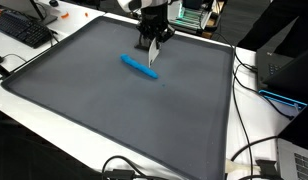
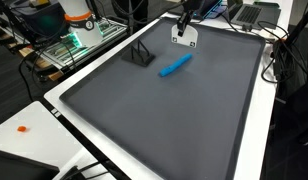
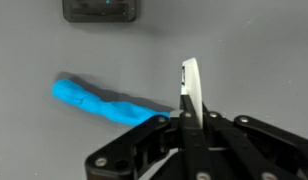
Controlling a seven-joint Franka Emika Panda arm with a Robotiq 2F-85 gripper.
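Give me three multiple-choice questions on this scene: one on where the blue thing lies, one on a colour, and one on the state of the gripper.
1. Where does the blue object lie?
A. on the keyboard
B. on the grey mat
C. on the floor

2. What colour is the small stand on the mat?
A. black
B. red
C. yellow

3. How do the jaws of the gripper stand?
A. wide open
B. closed on a thin object
C. hidden in every view

Answers:
1. B, since both exterior views show it lying flat on the mat.
2. A, since it shows dark black against the grey in an exterior view.
3. B, since the wrist view shows the fingers closed on a thin white object.
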